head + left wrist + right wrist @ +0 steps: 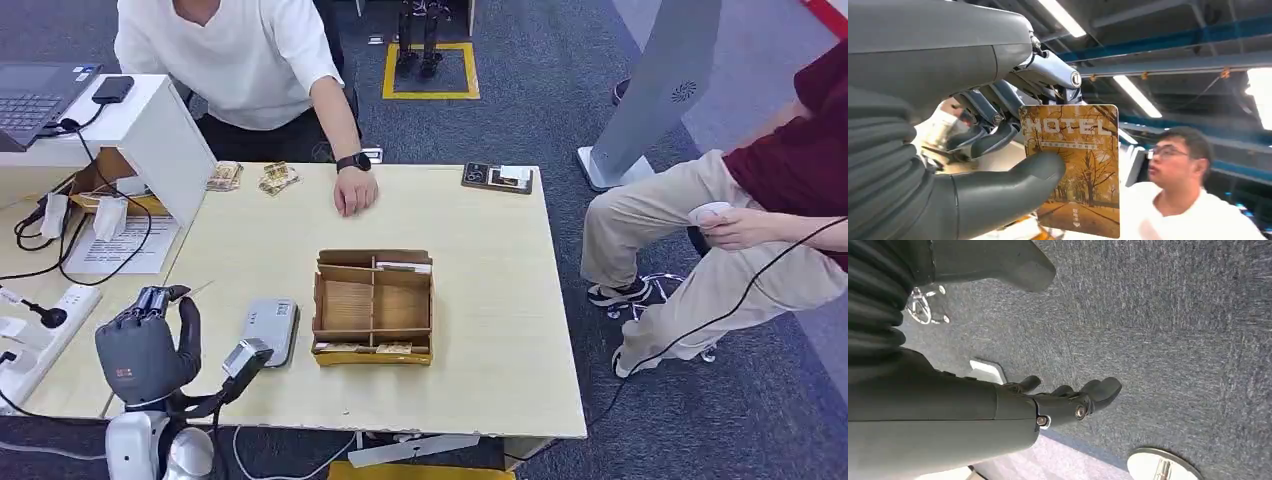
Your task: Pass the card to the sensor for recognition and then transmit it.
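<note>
Card [1075, 170] first: your left robot hand [145, 345] pinches it between the thick thumb and the darker fingers, and the left wrist view shows its face, an autumn tree picture with "HOTEL" printed across one end. In the head view that robot hand is raised over the counter [490, 380], left of the grey sensor [270, 328], and the card itself is barely visible there, edge-on past the fingertips. The sensor lies flat on the counter, just left of the brown cardboard organiser [373, 307], apart from it. The organiser sits near the counter's middle, with cards in its front and back compartments. Beyond the organiser, a person in a white shirt rests a hand [354, 190] on the counter's far side. Right of the organiser and off the counter, a second person in a dark red top sits holding a small white device [708, 212]. Your right robot hand [1068, 400] hangs over the grey carpet [1168, 330], holding nothing, fingers loosely bent and apart.
</note>
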### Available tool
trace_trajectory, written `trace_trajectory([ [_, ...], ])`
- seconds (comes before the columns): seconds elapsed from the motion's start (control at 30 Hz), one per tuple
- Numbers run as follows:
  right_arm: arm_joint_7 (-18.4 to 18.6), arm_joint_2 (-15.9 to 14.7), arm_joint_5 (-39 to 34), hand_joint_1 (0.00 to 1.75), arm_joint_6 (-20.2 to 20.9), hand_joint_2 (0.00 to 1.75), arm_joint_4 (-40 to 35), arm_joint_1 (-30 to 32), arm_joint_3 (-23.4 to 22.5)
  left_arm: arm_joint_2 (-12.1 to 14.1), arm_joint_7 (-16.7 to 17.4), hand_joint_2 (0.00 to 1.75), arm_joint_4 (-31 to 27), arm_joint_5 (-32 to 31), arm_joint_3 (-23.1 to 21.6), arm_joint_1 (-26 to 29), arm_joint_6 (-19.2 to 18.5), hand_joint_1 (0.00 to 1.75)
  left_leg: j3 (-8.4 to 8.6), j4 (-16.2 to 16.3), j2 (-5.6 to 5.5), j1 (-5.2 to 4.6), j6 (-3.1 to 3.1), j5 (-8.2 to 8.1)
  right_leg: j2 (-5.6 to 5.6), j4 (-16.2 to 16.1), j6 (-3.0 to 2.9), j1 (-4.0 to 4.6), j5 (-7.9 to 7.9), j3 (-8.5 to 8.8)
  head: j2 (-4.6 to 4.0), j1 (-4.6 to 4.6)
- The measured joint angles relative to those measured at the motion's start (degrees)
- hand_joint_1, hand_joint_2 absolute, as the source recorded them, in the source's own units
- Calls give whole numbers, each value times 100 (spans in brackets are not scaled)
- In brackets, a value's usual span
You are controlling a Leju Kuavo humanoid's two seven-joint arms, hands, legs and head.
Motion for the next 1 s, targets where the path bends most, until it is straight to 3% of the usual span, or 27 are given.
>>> trace_trajectory([
  [0.17,0,0,-30,0,-2,175,0,6,0,-2,227,175,0,-212,161,33,2,175,0,0,0,0,0,0,-1,0,0,0,0,0,0,0],
  [0.37,0,0,-57,0,-2,175,0,10,0,-4,271,175,0,-321,288,61,2,175,-2,0,-1,0,0,0,-2,0,0,0,0,0,0,0],
  [0.63,-24,0,-50,0,-15,175,2,31,-4,-9,87,175,217,-92,415,98,0,175,-5,0,-4,0,0,0,-8,0,0,0,0,1,0,0],
  [0.77,-17,0,50,0,4,175,7,29,-68,-11,415,175,376,-144,435,153,2,175,-4,0,-3,0,0,0,-7,0,0,0,0,0,0,0],
  [1.0,-11,0,39,0,2,175,7,31,-103,-17,255,175,568,-175,437,217,0,175,-7,0,-5,0,0,0,-10,0,0,0,0,0,0,0],
])
